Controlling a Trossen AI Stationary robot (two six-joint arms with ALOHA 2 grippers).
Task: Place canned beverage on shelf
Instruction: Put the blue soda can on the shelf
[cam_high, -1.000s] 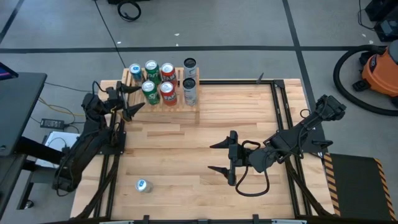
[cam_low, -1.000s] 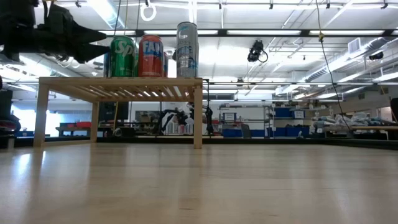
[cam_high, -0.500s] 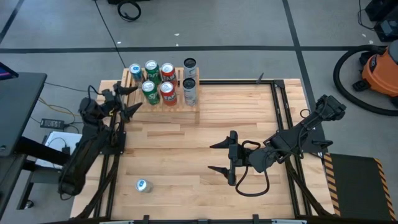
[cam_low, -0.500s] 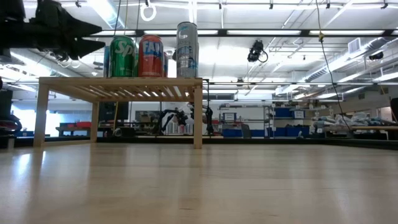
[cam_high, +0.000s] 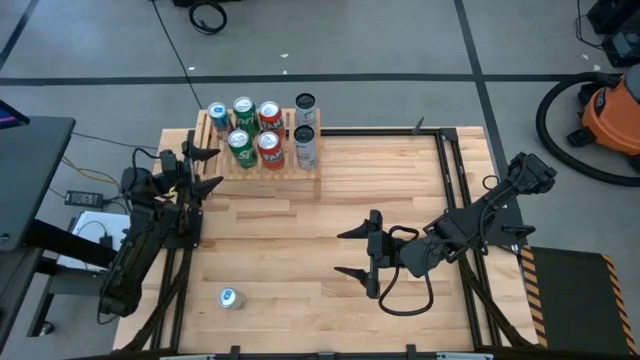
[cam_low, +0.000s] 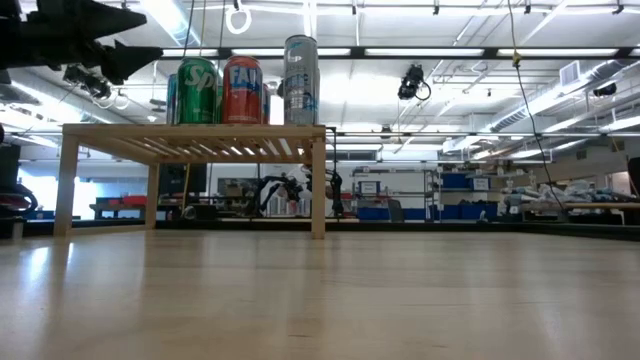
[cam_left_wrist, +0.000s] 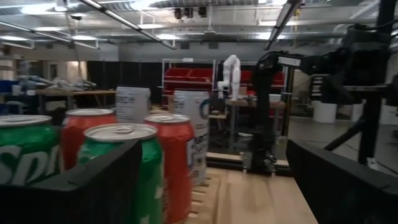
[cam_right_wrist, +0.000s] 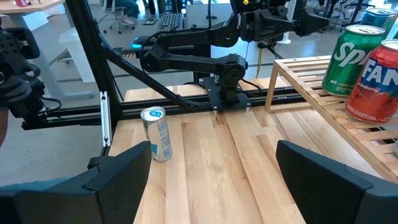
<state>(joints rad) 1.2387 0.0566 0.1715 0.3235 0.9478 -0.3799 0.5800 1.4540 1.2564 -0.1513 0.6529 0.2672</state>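
on the shelf (cam_high: 262, 163) stand seven cans (cam_high: 269, 148); both end effectors gape wide, empty.

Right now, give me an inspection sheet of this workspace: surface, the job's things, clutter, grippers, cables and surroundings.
Surface: light wood table, bare in the middle.
Job's things: shelf at the far left corner carries five upright cans, two green, two red, one blue, plus tall silver ones at its right end; one blue can stands alone near the front left.
Clutter: nothing seen.
Grippers: left gripper open, empty, just left of the shelf; right gripper open, empty, above the table's middle.
Cables: black loop under the right arm; cable coil on the floor beyond.
Surroundings: orange vacuum at right; workshop racks behind.
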